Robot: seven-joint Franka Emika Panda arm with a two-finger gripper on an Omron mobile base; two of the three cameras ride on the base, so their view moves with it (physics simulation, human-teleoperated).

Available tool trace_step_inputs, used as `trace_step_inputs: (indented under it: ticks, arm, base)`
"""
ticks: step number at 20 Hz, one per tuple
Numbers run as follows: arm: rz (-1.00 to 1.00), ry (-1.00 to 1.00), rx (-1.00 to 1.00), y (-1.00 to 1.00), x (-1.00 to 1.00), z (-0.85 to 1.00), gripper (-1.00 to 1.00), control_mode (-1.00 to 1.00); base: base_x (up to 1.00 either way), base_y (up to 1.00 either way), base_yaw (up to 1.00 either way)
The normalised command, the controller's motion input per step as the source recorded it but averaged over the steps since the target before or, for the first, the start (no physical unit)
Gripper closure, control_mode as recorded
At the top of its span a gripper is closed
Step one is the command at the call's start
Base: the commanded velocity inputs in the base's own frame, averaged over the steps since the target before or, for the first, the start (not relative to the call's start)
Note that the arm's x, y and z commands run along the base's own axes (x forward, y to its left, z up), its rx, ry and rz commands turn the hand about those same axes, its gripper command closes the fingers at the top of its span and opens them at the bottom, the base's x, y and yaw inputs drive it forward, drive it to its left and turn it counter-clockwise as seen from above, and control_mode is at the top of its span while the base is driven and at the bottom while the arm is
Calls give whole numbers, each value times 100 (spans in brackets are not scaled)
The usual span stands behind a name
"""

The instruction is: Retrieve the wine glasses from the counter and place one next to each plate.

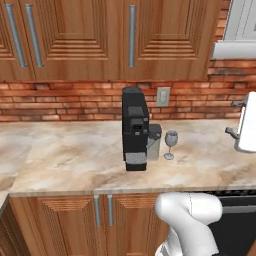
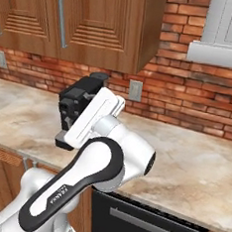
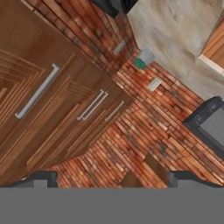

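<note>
From the left base camera, a small clear greyish stemmed wine glass (image 1: 171, 144) stands upright on the beige marbled stone counter (image 1: 70, 160), just right of the black coffee machine (image 1: 135, 129); likely light, slippery and fragile, best pinched gently around the bowl. The right base camera shows the white arm (image 2: 92, 151) fronting the machine. In the hand camera, the gripper (image 3: 113, 179) fingers stand spread wide, empty, facing brown cabinet doors (image 3: 48, 96).

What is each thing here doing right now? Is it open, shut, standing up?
wine glass: upright on the counter, beside the coffee machine
coffee machine: upright
upper cabinet doors: shut
lower cabinet doors: shut
gripper: open, holding nothing
</note>
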Motion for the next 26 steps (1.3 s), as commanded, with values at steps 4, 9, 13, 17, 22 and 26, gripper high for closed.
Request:
trace_step_inputs:
  ticks: [4, 9, 13, 17, 22, 26]
  arm:
    - [0, 0, 0, 0, 0, 0, -100, 100]
    - [-3, 3, 0, 1, 0, -2, -100, -100]
    - [-9, 10, 0, 1, 6, -5, -100, -100]
    - [-1, 11, -1, -4, 29, -30, -100, -100]
    - [3, 9, -5, -15, 32, -49, -100, -100]
    - [13, 10, -8, -9, 30, -52, -100, -100]
  base:
    - [0, 3, -17]
    - [0, 2, -14]
    - [0, 0, 0]
    - [0, 0, 0]
    - [0, 0, 0]
    - [0, 0, 0]
